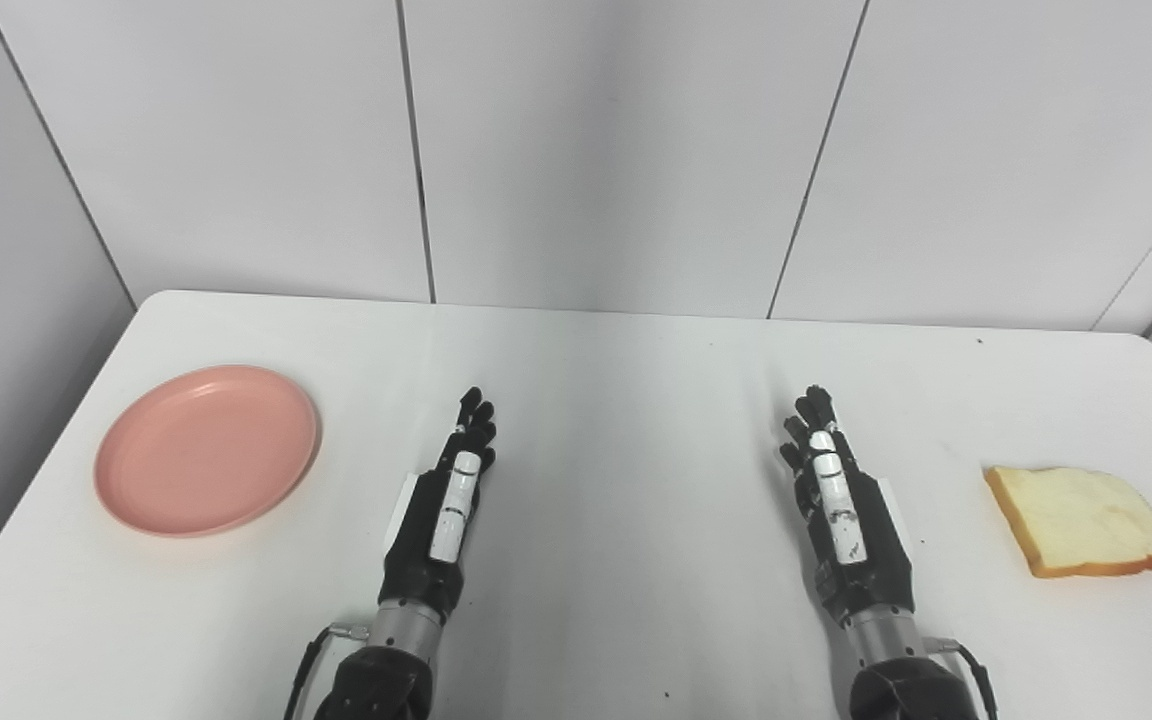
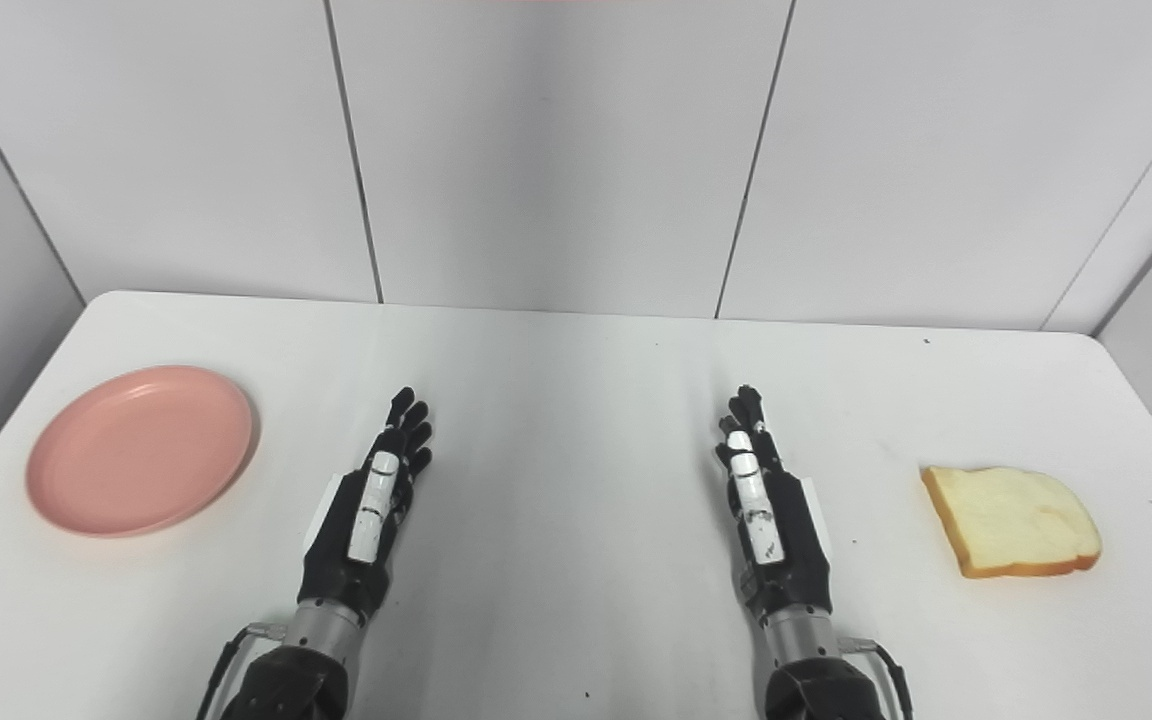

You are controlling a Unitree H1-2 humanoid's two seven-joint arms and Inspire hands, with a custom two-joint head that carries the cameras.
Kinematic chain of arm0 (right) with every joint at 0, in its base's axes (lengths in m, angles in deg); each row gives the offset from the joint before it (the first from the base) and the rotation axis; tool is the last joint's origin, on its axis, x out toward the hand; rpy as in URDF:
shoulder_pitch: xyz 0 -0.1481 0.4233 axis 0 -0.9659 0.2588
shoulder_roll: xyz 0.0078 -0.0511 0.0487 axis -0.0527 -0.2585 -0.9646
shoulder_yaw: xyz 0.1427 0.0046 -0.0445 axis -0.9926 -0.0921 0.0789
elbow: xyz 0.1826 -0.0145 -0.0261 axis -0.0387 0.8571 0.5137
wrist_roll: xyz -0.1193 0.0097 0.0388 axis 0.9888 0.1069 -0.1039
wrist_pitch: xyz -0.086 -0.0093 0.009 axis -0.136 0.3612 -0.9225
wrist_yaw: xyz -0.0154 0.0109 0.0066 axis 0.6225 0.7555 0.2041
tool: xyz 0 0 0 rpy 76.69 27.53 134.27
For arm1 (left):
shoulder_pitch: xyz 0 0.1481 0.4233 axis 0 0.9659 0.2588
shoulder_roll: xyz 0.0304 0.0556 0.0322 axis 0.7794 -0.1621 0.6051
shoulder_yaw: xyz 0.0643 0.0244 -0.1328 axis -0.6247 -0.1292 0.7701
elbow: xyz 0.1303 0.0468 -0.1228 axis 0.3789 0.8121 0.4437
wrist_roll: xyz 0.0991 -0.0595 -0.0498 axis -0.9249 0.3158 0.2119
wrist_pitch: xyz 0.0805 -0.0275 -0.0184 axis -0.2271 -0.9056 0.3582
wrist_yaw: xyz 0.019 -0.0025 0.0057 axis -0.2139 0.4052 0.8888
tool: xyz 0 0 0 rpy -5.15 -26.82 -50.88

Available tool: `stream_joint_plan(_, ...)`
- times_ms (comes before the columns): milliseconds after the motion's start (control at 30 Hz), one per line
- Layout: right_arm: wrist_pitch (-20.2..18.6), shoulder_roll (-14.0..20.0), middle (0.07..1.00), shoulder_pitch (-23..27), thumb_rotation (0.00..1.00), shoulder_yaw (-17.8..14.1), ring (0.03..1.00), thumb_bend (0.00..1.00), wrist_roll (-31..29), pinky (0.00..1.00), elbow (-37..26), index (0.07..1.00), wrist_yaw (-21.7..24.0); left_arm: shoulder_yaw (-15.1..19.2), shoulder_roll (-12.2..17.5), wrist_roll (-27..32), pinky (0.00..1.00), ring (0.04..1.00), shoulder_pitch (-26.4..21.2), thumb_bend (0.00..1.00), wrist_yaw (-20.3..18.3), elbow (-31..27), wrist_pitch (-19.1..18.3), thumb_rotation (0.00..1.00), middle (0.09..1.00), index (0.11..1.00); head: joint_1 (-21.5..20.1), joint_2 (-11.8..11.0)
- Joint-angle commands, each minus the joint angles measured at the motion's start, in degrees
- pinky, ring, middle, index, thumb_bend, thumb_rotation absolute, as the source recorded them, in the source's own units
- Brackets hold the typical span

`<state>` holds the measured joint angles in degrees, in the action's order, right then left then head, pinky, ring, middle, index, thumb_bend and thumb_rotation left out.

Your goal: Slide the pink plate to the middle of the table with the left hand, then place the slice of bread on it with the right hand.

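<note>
A pink plate (image 1: pixel 206 450) lies empty on the left part of the white table (image 1: pixel 626 420). A slice of bread (image 1: pixel 1076 520) with a brown crust lies flat at the table's right side. My left hand (image 1: pixel 446 505) hovers over the table right of the plate, fingers stretched forward, open and empty. My right hand (image 1: pixel 841 500) is left of the bread, fingers stretched forward, open and empty. Neither hand touches the plate or the bread. In the right eye view the plate (image 2: pixel 141 450) and the bread (image 2: pixel 1011 520) show the same way.
Grey wall panels (image 1: pixel 596 150) stand close behind the table's far edge. The table's left edge runs just beyond the plate and its right edge just beyond the bread.
</note>
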<state>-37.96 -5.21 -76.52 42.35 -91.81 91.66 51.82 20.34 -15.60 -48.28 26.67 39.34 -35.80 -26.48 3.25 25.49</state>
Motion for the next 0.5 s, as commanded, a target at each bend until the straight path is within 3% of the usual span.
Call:
stream_joint_plan(0,0.09,-0.15,0.992,1.09,0.84,-0.29,0.989,0.59,-0.2,1.0,-2.18,0.981,0.07,-0.27,-0.21,-0.21,1.0,1.0,-0.46,0.63,-0.23,-2.07,1.06,1.0,1.0,1.0,0.07,0.01)
stream_joint_plan(467,0.09,-0.08,0.994,0.8,0.84,-0.26,0.995,0.58,-0.4,1.0,-2.47,0.98,0.25,0.44,-0.56,-0.62,1.0,1.0,-0.96,0.62,1.51,-2.93,2.35,1.0,1.0,1.0,0.36,-0.46)
